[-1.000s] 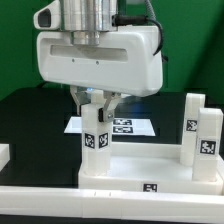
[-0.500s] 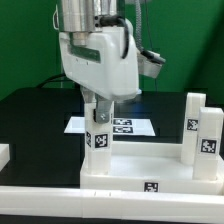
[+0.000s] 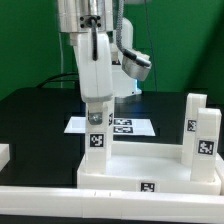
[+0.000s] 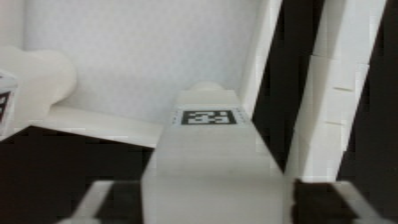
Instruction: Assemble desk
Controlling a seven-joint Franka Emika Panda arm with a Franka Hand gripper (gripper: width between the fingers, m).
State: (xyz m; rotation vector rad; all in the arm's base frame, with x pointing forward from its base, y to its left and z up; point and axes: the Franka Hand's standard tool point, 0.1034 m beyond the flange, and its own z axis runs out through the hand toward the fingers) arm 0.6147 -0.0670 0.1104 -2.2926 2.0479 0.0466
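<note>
Desk assembly, leg-fitting stage. The desk top, a white rimmed tray, lies upside down on the black table at the front of the scene. A leg stands upright at the tray's corner toward the exterior view's left, its square tag facing the camera. The gripper sits directly above this leg with its fingers reaching down over the leg's upper end; it appears clenched on the leg, though the contact itself is partly hidden by the hand. The wrist view looks down along the same leg to the tray floor. Two further legs and stand at the tray's two corners toward the exterior view's right. The marker board lies flat behind the tray. Judged step: seating or screwing this leg into its corner socket. The next move likely calls for keeping the leg vertical while turning, then releasing without tilting it.
</note>
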